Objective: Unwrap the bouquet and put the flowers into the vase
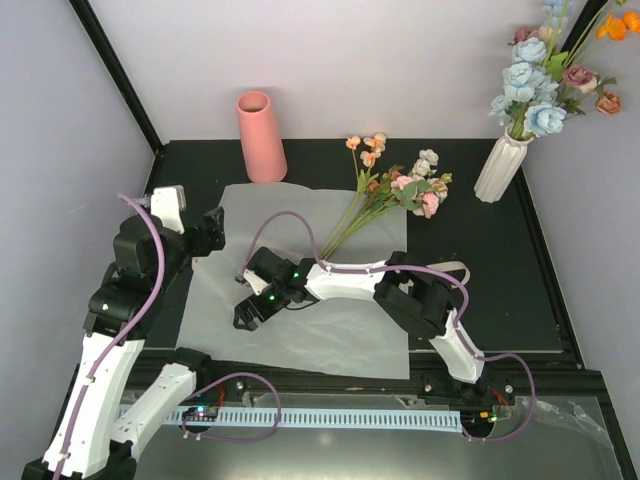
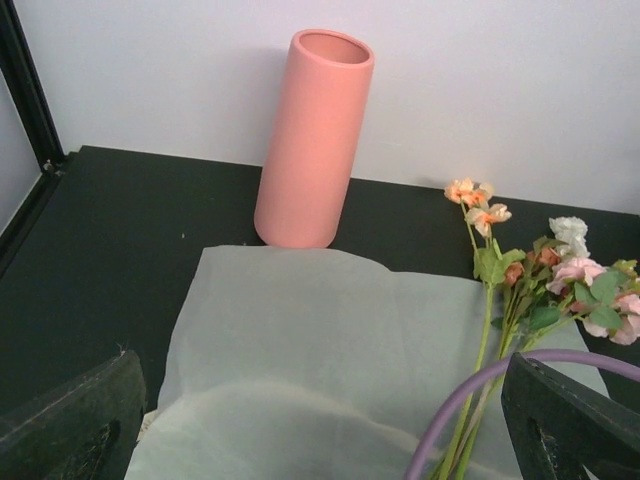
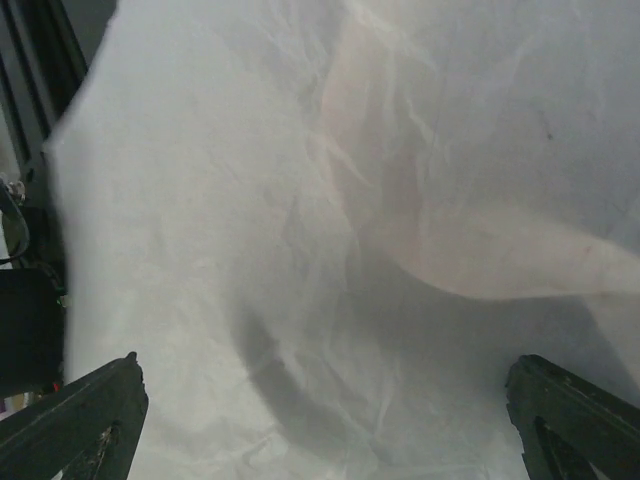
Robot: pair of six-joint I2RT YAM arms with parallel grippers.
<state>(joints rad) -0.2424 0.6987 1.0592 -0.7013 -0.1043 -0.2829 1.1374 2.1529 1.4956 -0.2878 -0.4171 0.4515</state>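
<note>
Wide-apart black jaws of the right arm (image 1: 340,280), empty, stretched leftward and tipped down over the spread sheet of cream-white translucent paper (image 3: 250,250). Left arm (image 1: 135,270) raised at the sheet's left edge, jaws likewise spread and empty, facing the salmon-pink matte cylinder vase (image 2: 312,140) upright on the black bench (image 1: 500,280). Green-stemmed pink, peach and cream artificial flowers (image 1: 390,195) loose across the paper's far right corner, blooms spilling onto the bench, well apart from the vase.

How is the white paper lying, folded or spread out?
Spread out: the paper lies open on the table, flowers across one corner.
</note>
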